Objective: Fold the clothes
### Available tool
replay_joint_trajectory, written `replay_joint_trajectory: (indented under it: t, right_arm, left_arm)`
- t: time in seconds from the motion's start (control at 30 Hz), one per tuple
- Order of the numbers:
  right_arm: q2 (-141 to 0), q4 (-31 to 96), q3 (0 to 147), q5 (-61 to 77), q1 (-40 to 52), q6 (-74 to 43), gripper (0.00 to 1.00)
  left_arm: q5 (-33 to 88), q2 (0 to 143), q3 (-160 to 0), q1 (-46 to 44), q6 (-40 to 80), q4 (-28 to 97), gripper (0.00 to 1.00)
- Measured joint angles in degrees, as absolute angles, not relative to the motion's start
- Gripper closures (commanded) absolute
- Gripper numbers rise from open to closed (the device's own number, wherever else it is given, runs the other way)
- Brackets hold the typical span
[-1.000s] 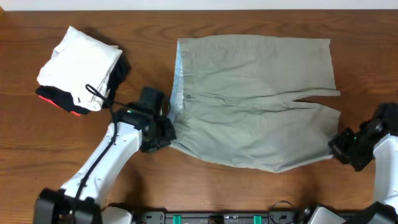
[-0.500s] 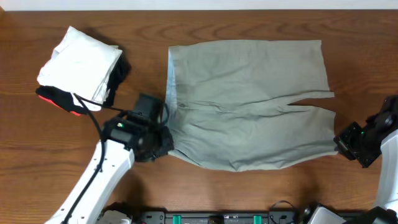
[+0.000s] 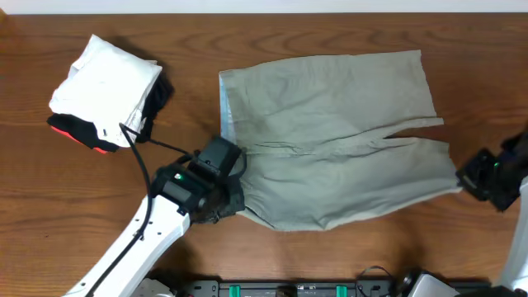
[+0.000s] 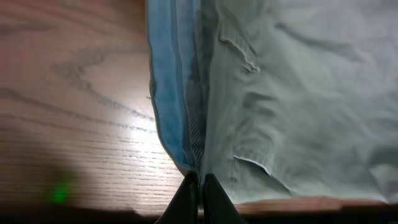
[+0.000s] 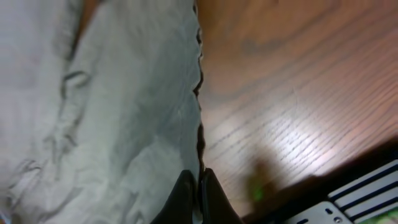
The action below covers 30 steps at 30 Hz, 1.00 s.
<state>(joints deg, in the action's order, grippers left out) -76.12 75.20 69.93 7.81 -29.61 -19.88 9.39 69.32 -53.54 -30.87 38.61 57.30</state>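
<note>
Jaws pinched shut on both sides: the left gripper (image 4: 199, 186) clamps the near waistband corner of the trousers (image 3: 330, 140), the right gripper (image 5: 198, 183) the near leg hem. The trousers' far leg lies spread on the table (image 3: 49, 206), the near leg is held up off it. The lengthwise fold looks to be in hand; next, both corners need carrying evenly toward the far edge.

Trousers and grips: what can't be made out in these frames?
- Overhead: the left end effector covers the near waistband corner of the trousers.
- Left wrist: bottom edge cuts off the fingers; how much cloth they hold is unclear.
- Right wrist: blurred; the hem runs off the bottom at the right end effector.
- Overhead: the white garment hides most of the dark garments beneath.
</note>
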Motion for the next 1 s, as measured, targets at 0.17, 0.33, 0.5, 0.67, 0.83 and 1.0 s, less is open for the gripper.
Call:
replay_joint_trajectory:
  t: [0.17, 0.33, 0.5, 0.67, 0.83, 1.0]
  right_arm:
    - [-76.1, 74.7, 74.0, 7.9, -26.7, -19.7, 0.99]
    - [-76.1, 71.3, 76.1, 7.9, -23.0, -20.0, 0.99]
    - [-76.3, 64.9, 76.2, 7.9, -21.7, -20.9, 0.99]
    - [-77.5, 57.9, 76.2, 8.1, -21.5, -21.5, 0.99]
    - [-78.7, 50.3, 76.2, 8.2, -19.6, -22.0, 0.99]
    - [-78.8, 45.1, 76.2, 8.2, -18.5, -23.0, 0.99]
  left_arm:
    - [4.7, 69.3, -59.9, -30.9, 38.5, 57.6, 0.94]
    - [1.0, 70.2, -66.8, -30.0, 36.8, 57.5, 0.94]
    - [-0.6, 73.7, -70.6, -26.3, 34.2, 55.1, 0.94]
    - [-1.2, 78.0, -70.8, -23.7, 32.6, 50.6, 0.94]
    - [-1.5, 80.8, -71.6, -21.2, 31.4, 46.9, 0.94]
    - [-1.7, 82.0, -75.6, -19.8, 29.5, 46.4, 0.94]
